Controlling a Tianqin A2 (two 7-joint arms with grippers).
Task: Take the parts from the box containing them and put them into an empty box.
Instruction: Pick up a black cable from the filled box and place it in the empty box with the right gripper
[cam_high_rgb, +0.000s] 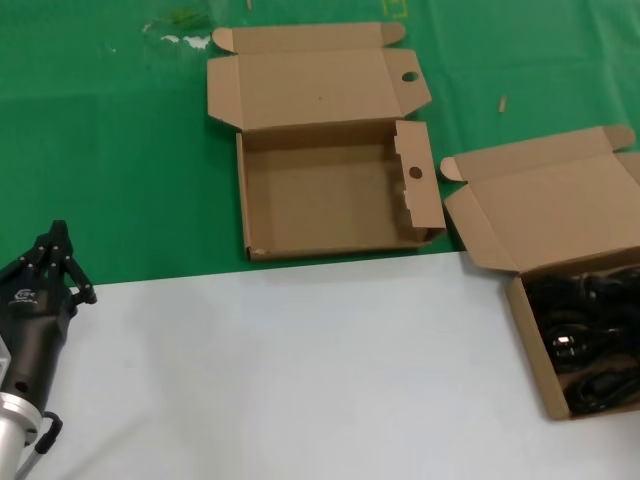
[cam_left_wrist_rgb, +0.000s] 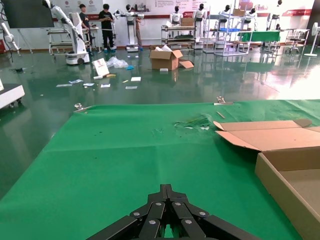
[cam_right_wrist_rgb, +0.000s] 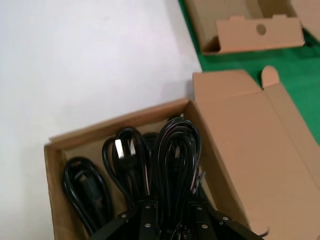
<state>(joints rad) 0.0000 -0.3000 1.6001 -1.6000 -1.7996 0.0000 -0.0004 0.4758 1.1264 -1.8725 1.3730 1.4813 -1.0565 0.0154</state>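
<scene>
Parked at the near left tabletop (cam_high_rgb: 300, 380) edge, well apart from the brown plain-lidded cardboard box (cam_high_rgb: 530, 340): left gripper (cam_high_rgb: 62, 250), jaws pressed together. Directly above that box: right gripper (cam_right_wrist_rgb: 170, 222), jaws pinching one black coiled power cord (cam_right_wrist_rgb: 176, 165), coil lengthwise away from them. Farther left: wide empty punched-hole cardboard box (cam_high_rgb: 330, 190).
</scene>
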